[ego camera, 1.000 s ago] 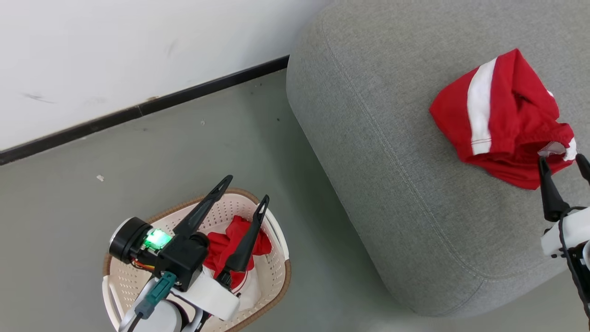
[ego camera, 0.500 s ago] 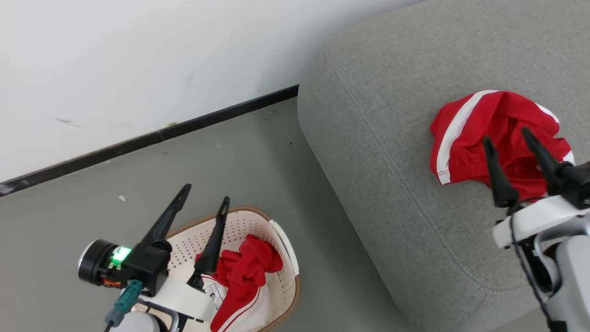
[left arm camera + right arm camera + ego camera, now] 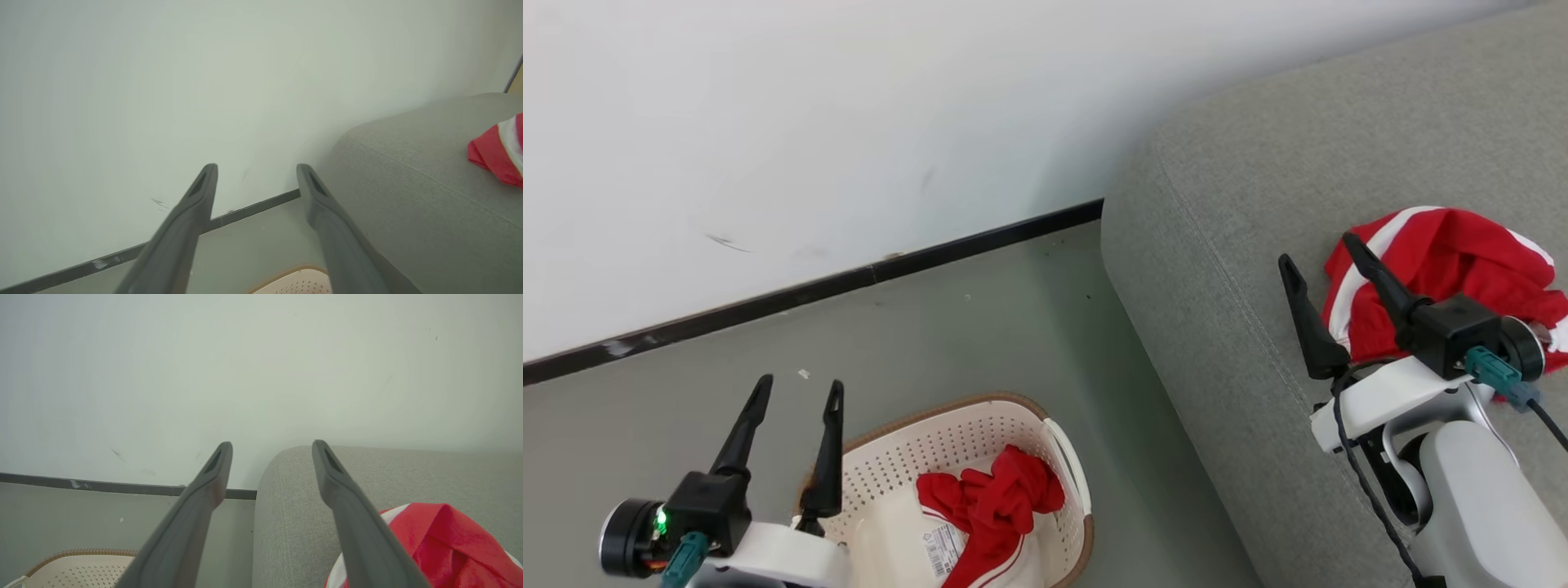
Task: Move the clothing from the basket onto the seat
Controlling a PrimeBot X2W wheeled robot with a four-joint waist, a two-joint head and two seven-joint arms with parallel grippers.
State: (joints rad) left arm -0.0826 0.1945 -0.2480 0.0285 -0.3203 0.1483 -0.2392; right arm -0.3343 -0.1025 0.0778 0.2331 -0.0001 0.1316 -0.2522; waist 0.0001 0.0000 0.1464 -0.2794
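A red garment with a white stripe lies bunched on the grey seat, also seen as red cloth on the seat and as a red corner. My right gripper is open above the seat, just left of that garment, holding nothing. A second red garment lies in the cream basket on the floor. My left gripper stands open over the basket's left rim, empty. The basket rim and rim peek in low in the wrist views.
A white wall with a dark baseboard runs behind a grey-green floor. The seat's rounded corner stands close to the right of the basket. A label sticker shows inside the basket.
The head camera has tilted up and turned, shifting the whole picture. My right gripper has come off the garment on the seat and moved left of it. My left gripper has lifted from inside the basket to its left rim.
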